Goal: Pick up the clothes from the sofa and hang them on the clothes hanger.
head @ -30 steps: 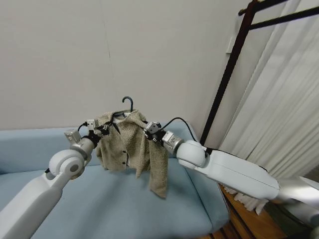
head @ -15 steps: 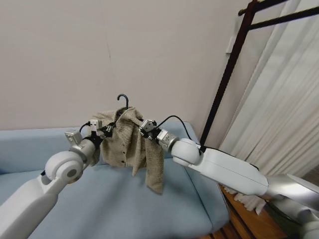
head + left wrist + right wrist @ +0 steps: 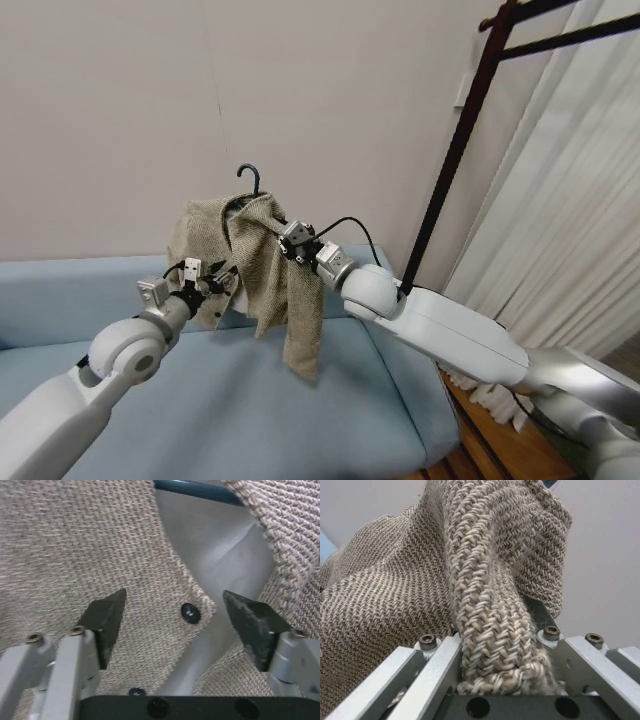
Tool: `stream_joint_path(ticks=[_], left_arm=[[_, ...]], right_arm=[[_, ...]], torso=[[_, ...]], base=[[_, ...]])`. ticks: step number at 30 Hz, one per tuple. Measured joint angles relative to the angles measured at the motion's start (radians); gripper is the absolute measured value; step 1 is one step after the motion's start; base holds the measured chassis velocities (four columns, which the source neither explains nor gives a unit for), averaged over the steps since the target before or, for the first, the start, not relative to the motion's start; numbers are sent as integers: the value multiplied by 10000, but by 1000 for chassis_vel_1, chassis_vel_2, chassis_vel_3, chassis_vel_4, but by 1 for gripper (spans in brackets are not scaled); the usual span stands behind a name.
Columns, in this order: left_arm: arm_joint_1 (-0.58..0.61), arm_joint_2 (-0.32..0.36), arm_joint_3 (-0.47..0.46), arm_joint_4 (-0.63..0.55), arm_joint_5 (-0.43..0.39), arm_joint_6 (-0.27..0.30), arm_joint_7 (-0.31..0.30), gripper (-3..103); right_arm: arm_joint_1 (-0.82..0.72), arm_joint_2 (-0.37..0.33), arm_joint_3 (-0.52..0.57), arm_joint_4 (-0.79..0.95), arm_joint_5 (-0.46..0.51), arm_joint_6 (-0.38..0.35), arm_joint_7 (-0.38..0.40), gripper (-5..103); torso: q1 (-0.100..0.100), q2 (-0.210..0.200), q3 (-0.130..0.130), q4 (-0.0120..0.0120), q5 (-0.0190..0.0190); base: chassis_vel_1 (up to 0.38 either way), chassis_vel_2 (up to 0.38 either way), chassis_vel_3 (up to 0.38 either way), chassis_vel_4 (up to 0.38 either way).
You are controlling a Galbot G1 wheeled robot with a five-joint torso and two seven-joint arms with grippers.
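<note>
Both arms stretched forward, grippers near each other.
Left arm extends from 7 o'clock, left gripper (image 3: 208, 279) with fingers spread wide; right arm extends from 4 o'clock, right gripper (image 3: 284, 238) clamped on the cardigan (image 3: 200, 230).

Beige knit cardigan (image 3: 250, 265) – draped over dark hanger (image 3: 200, 492), held aloft

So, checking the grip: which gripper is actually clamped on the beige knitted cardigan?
The right gripper, jaws shut on a thick fold of the beige knitted cardigan; the left gripper hangs open in front of it.

Soft, even indoor light w/ wall (image 3: 100, 120) bright & cardigan (image 3: 485, 605) folds lightly shaded close up
</note>
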Motion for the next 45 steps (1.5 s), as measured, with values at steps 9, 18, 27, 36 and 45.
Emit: stream_joint_path(ticks=[9,18,27,36,45], left_arm=[[-238,914,-598,-55,-875,-534,159,97],[-1146,1671,-916,470,-1603,-568,2027,100],[-1960,2110,-939,1113,-2057,-217,3956,100],[-3387,2690,-393,3441,-1742,158,8018,100],[-3862,3449,-263,4741,-266,99,12146,100]], right_arm=[[-102,-1047,540,-313,-106,1237,-1827,12],[-8,-1957,824,-1210,-213,2949,-3750,12],[-190,-2069,1136,-2172,-844,4830,-4941,12],[-461,-2165,1290,-2518,-977,6022,-6101,12],[-461,-1890,1533,-2869,-1995,6947,-6334,12]], torso=[[0,0,0,-1,0],[-1,0,0,-1,1],[0,0,0,0,-1],[1,0,0,-3,-1],[1,0,0,4,0]], base=[[0,0,0,0],[0,0,0,0],[0,0,0,0],[0,0,0,0],[0,0,0,0]])
